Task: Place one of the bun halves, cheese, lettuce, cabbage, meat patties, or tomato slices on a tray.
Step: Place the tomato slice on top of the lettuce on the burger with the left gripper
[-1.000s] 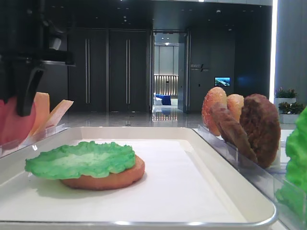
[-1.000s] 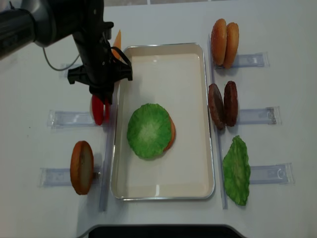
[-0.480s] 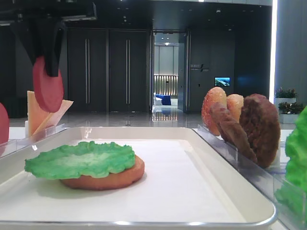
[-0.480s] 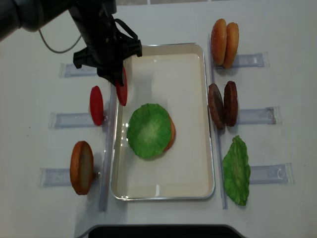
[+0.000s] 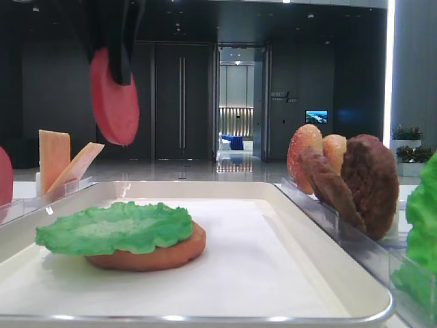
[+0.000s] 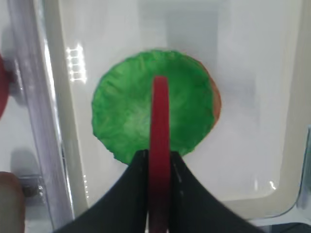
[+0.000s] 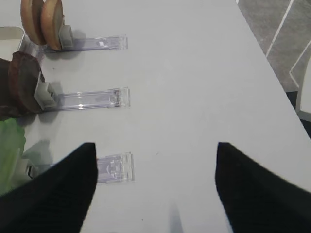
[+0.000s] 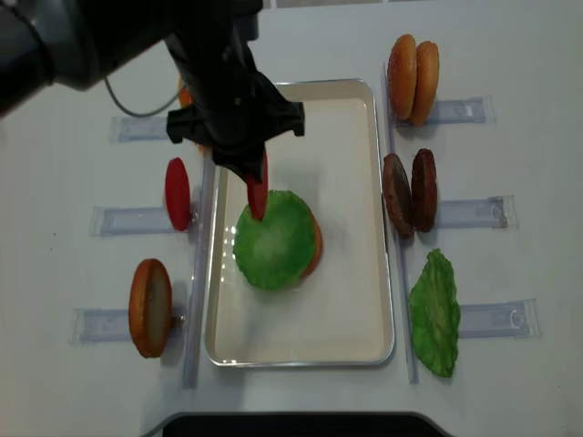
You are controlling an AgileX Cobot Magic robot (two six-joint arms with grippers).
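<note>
My left gripper [image 6: 158, 160] [image 8: 256, 187] is shut on a red tomato slice [image 6: 159, 126] [image 5: 115, 96] [image 8: 258, 198], held on edge in the air above the white tray [image 8: 364, 228] [image 5: 328, 266]. Directly under it a green lettuce leaf [image 6: 126, 111] [image 8: 273, 241] [image 5: 116, 229] lies on a bun half [image 5: 157, 256] [image 8: 314, 246] in the tray. Another tomato slice [image 8: 178, 193] stands in the left rack. My right gripper [image 7: 155, 160] hangs open over bare table at the right, holding nothing.
Clear racks flank the tray. The right ones hold two bun halves [image 8: 412, 77], two meat patties [image 8: 410, 191] and a lettuce leaf [image 8: 435, 314]. On the left a bun half [image 8: 150, 307] stands on edge, and cheese slices [image 5: 65, 164] lean in the far rack.
My left gripper lifted the tomato slice out of the left rack and carried it right, over the tray rim, to above the lettuce. The right gripper has stayed open and still.
</note>
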